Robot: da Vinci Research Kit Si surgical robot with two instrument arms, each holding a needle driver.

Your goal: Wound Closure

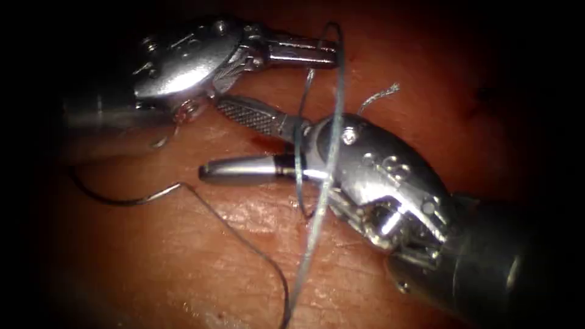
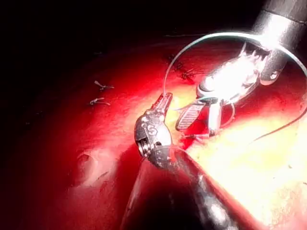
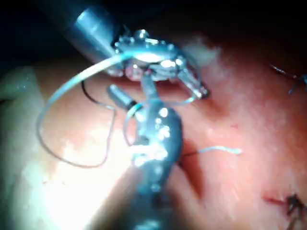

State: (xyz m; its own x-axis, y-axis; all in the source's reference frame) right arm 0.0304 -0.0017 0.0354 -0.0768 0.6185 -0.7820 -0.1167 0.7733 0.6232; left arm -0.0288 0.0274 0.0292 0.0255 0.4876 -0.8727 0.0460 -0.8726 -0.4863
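- The left end effector [image 1: 329, 52] sits at the far left of the endoscope view, its long axis running left to right and its tips pointing right
- Its jaws are closed on the pale thread [image 1: 334, 122], gripped right at the tips
- From that grip the thread arches over the far side, then drops towards the near edge, crossing the right tool's wrist
- The right end effector [image 1: 210, 139] comes in from the near right, with its long axis slanting towards the far left
- Its jaws are spread wide and hold nothing; one ribbed jaw points far-left and the smooth one points straight left
- A turn of thread is wrapped round the base of these open jaws, also visible in the left wrist view [image 2: 211, 103]
- The two tools are close together, with only a narrow gap between the left tool's head and the ribbed jaw
- A dark, thin curved piece, apparently the needle [image 1: 122, 201], lies flat on the tissue [image 1: 201, 262] at the left, free of both tools, with its curve bowed towards the near side
- I cannot tell whether its tip is in the tissue
- Dark thread trails from it to the near edge
- Open tissue lies near and left of the tools
- A short cut end of thread [image 1: 381, 94] stands up just beyond the right tool
- A little red fluid [image 1: 263, 144] shows between the open jaws; I cannot trace the line of the cut
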